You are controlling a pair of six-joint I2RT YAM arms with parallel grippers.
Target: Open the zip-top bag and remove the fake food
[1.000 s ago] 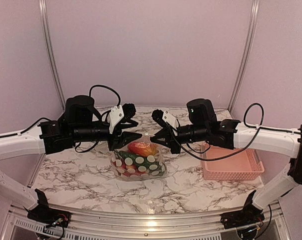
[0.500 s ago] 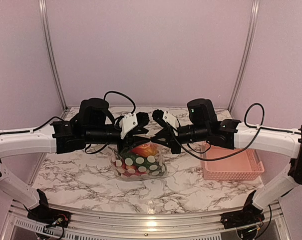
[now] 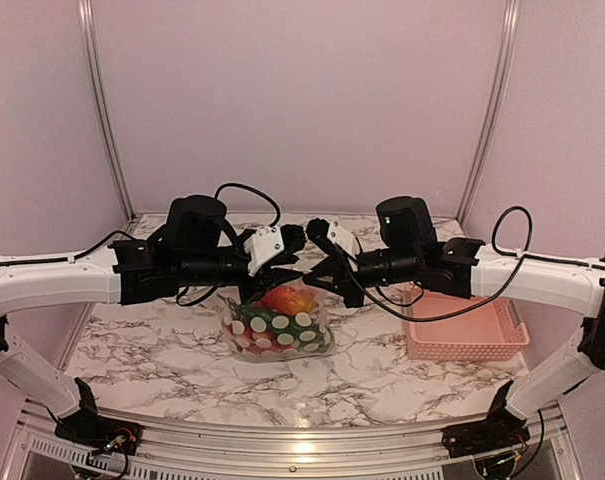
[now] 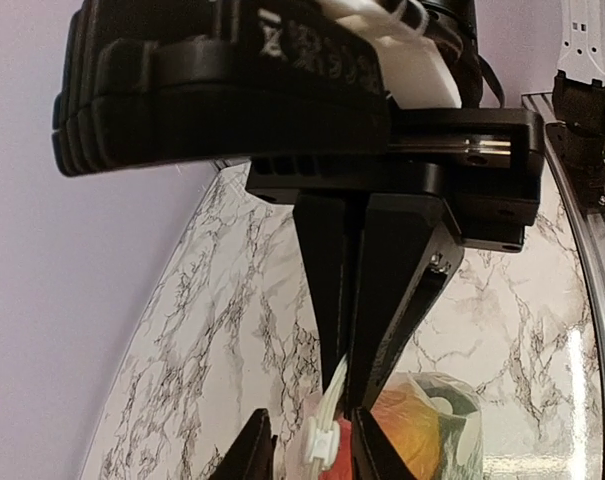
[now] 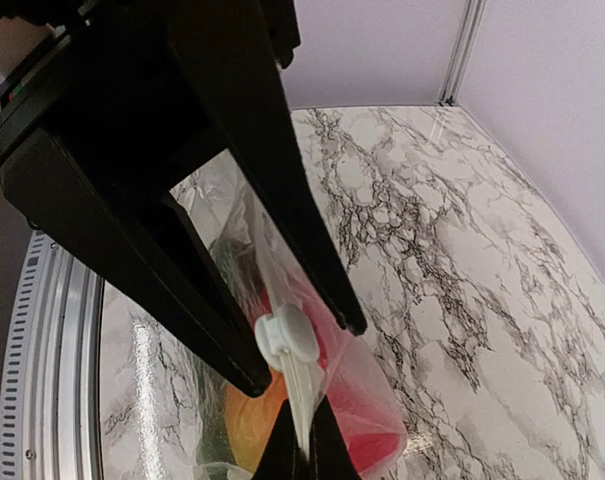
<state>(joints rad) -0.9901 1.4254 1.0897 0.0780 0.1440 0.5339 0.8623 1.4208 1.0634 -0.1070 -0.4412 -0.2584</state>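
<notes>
The zip-top bag (image 3: pixel 279 332), clear with white dots, stands on the marble table, with its zip edge held up. Inside is the fake food (image 3: pixel 287 298): an orange-red piece on top, green and red pieces below. My right gripper (image 3: pixel 318 275) is shut on the zip strip (image 5: pixel 300 410) just beside the white slider (image 5: pixel 287 337). My left gripper (image 3: pixel 290 268) is open. Its fingertips (image 4: pixel 252 445) stand on either side of the slider (image 4: pixel 322 440) and do not touch it. In the right wrist view, the right gripper (image 5: pixel 300 452) pinches the strip's end.
A pink slotted basket (image 3: pixel 462 330) stands on the table at the right, under the right arm. Pale walls with metal rails close in the back and sides. Marble tabletop (image 3: pixel 142 350) lies around the bag.
My left gripper has moved right from beside the bag to the zip edge and now straddles the slider. The right gripper has kept its hold, and the bag has stayed put.
</notes>
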